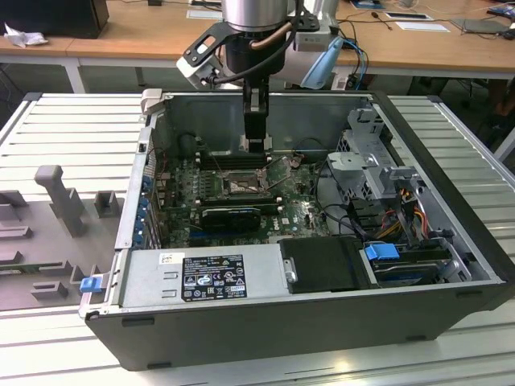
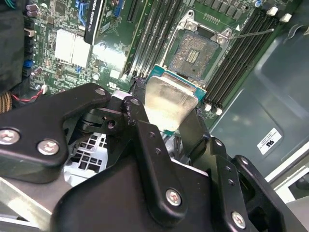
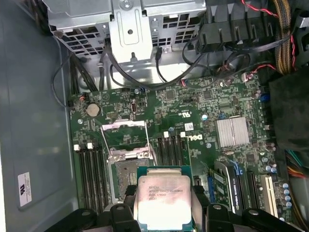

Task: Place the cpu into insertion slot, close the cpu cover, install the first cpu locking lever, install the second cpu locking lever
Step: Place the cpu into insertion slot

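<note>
Bright, even light w/ glare on cpu (image 2: 169, 102)

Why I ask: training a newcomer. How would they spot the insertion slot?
Look inside the open computer case at the green motherboard. The insertion slot lies between banks of long narrow memory slots; it alone is square, silver-framed, with a dull metallic centre.
</note>
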`<state>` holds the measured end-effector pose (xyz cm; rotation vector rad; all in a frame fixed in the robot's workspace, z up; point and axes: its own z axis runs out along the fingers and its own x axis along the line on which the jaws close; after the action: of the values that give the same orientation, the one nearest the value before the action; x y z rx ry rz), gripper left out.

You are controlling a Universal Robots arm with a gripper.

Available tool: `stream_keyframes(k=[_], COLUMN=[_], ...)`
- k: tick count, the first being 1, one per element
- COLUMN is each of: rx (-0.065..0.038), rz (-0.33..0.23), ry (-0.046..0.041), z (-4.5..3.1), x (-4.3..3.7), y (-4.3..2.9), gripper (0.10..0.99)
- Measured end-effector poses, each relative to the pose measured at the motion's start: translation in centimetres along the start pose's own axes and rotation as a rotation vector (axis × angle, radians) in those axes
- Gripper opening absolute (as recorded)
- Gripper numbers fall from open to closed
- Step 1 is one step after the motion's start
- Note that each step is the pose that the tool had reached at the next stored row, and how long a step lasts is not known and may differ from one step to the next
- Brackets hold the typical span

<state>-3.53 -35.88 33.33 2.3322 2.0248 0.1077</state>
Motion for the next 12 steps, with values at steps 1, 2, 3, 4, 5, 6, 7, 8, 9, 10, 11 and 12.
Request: stream_keyframes(k=[1, 2, 3, 4, 5, 6, 7, 8, 9, 10, 11, 12], rx=[0.0, 0.0, 0.0, 0.0, 0.0, 0.0, 0.0, 0.0, 0.0, 0.0, 0.0, 0.0], rz=[0.0, 0.0, 0.0, 0.0, 0.0, 0.0, 0.0, 0.0, 0.0, 0.0, 0.0, 0.0], ry=[-0.0001, -0.0001, -0.0001, -0.0001, -0.0001, 0.0, 0.0, 0.0, -0.0001, 0.0, 0.0, -0.0001], z=[0.07, 0.25, 0.36, 0.51, 0.69, 0.89, 0.98, 1.07, 1.22, 1.32, 1.51, 1.71], x=[0.0, -0.01, -0.01, -0.01, -0.01, -0.02, -0.02, -0.02, -0.03, -0.03, -0.03, -0.03], y=[-0.01, -0.02, -0.03, -0.04, -0.06, -0.08, -0.08, -0.09, -0.1, -0.11, -0.13, -0.14], gripper=[0.525, 0.525, 0.525, 0.525, 0.525, 0.525, 0.525, 0.525, 0.525, 0.525, 0.525, 0.525])
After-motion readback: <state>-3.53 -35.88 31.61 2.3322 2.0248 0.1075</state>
